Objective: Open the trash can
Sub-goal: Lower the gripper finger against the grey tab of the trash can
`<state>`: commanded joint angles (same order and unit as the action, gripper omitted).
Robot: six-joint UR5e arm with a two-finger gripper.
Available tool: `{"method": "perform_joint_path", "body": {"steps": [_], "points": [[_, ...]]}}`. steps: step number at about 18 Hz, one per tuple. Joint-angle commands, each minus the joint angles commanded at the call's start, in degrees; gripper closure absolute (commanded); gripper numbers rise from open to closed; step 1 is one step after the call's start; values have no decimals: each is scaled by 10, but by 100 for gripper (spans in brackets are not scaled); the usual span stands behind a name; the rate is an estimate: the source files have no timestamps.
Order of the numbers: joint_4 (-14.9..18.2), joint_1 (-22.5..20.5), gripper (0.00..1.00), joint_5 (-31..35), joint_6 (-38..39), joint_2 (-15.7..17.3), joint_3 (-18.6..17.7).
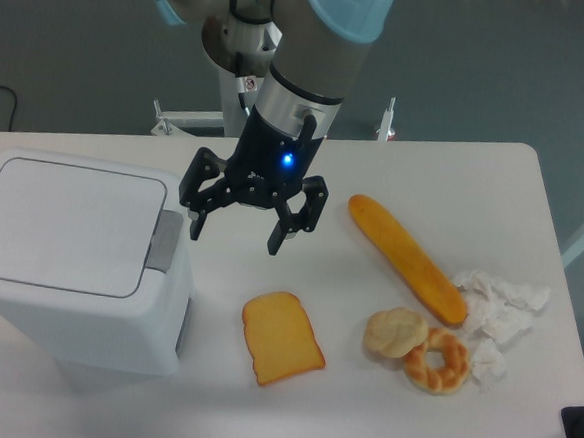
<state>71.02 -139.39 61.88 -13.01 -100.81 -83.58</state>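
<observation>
- We see the gripper (pixel 235 232) with its jaws spread wide; nothing sits between the fingers and they touch nothing.
- Its left finger tip hangs just beside the bin's grey tab (pixel 164 240), at the tab's 2 o'clock, apart from it.
- A blue light glows on the gripper body.
- The bin (pixel 74 259) stands at 9 o'clock on the table (pixel 426 168), with its flat lid (pixel 63 224) shut and the tab on its right edge.
- A toast slice (pixel 281 338) lies at the gripper's 5 o'clock, near the bin's right side but apart from it.
- A long baguette (pixel 406 257) lies at the gripper's 3 o'clock, slanting down to the right.
- A bun (pixel 395 333) touches a doughnut (pixel 437 361) below the baguette's lower end.
- Crumpled paper (pixel 500 303) lies just right of the baguette's lower end.
</observation>
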Motion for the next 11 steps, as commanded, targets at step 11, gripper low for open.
{"method": "perform_joint_path", "body": {"steps": [11], "points": [[0, 8, 0, 1, 0, -7, -2]]}}
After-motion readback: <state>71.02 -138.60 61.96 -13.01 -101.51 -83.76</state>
